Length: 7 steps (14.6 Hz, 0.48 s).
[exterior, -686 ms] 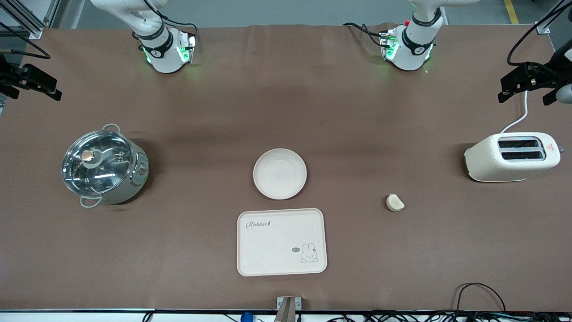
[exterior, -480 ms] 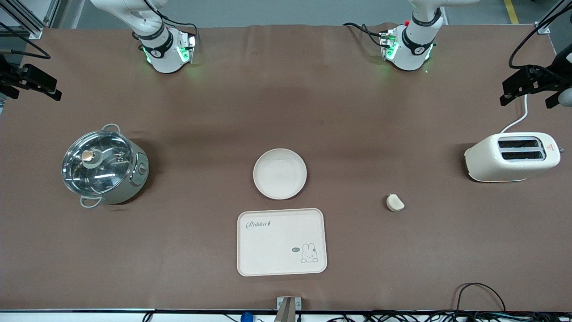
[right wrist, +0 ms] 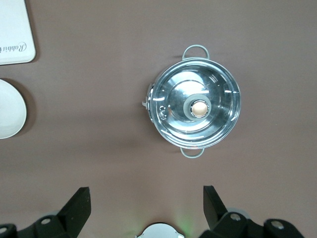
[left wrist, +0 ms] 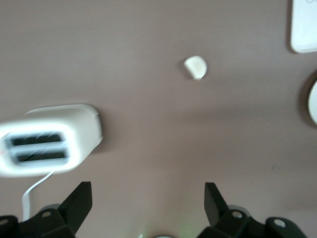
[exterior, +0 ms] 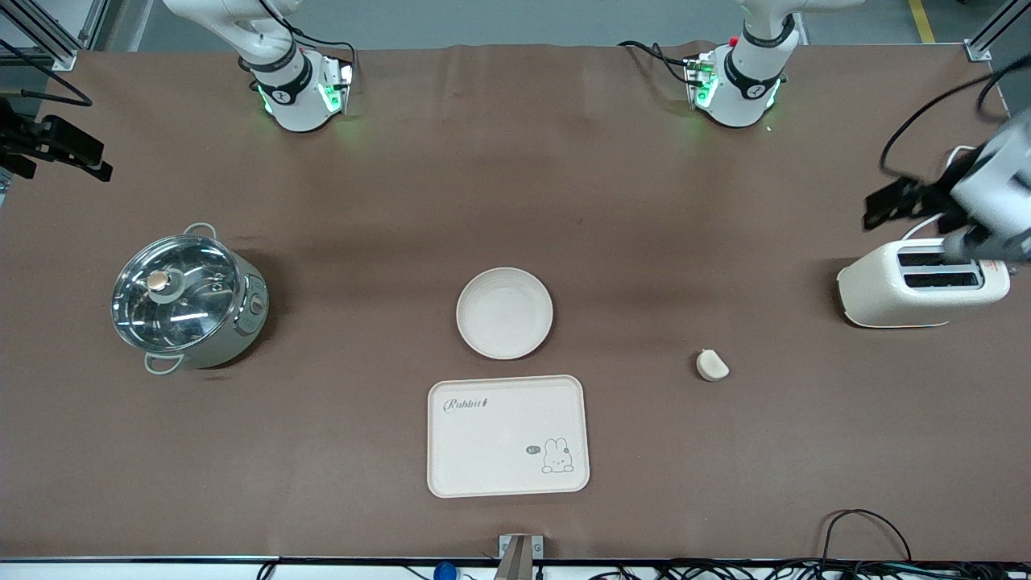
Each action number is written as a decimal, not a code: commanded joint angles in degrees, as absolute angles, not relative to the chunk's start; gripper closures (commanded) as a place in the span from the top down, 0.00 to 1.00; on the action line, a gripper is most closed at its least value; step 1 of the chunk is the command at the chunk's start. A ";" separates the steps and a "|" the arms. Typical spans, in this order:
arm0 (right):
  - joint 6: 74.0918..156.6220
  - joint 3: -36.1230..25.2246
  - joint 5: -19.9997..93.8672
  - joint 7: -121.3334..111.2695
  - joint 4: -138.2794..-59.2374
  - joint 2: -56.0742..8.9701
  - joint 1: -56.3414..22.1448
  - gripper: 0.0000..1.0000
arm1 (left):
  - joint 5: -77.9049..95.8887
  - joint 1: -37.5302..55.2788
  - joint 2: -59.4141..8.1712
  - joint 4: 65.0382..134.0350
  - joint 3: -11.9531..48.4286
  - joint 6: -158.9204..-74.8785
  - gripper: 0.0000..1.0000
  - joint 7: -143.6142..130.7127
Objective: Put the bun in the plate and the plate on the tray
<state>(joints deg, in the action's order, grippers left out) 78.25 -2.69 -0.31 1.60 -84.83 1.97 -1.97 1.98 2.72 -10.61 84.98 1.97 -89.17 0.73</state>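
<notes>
The bun (exterior: 712, 366) lies on the brown table toward the left arm's end, between the plate and the toaster; it also shows in the left wrist view (left wrist: 195, 67). The plate (exterior: 504, 312) sits empty at the table's middle. The tray (exterior: 507, 435) lies empty just nearer the front camera than the plate. My left gripper (exterior: 906, 203) is up in the air over the toaster's edge, open and empty (left wrist: 147, 198). My right gripper (exterior: 56, 149) waits high at the right arm's end of the table, open and empty (right wrist: 146, 198).
A cream toaster (exterior: 922, 282) with a white cord stands at the left arm's end. A steel pot with a glass lid (exterior: 187, 300) stands at the right arm's end, also in the right wrist view (right wrist: 195, 109). Cables lie along the table's front edge.
My left gripper has swung in from the table's edge and toward the front camera, now over the toaster. The right arm, bun, plate and tray have not moved.
</notes>
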 commanded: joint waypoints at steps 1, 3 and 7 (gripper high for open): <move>82.94 -2.55 2.19 2.20 -88.93 -0.17 -3.07 1.00 | 5.70 3.07 -22.54 85.17 2.37 -98.75 1.00 -1.22; 88.74 -2.55 4.30 2.20 -92.79 -1.49 -4.65 1.00 | 8.34 4.04 -28.54 85.43 3.60 -106.39 1.00 -2.37; 97.00 -2.55 7.64 9.12 -99.29 -4.66 -9.57 1.00 | 8.00 8.87 -36.98 85.52 3.60 -113.81 1.00 -4.31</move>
<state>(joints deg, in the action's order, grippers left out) 92.91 -2.44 5.83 5.31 -94.73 -5.30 -7.11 7.81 6.57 -34.83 87.01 4.01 -113.32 -3.12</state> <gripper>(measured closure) 0.000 0.000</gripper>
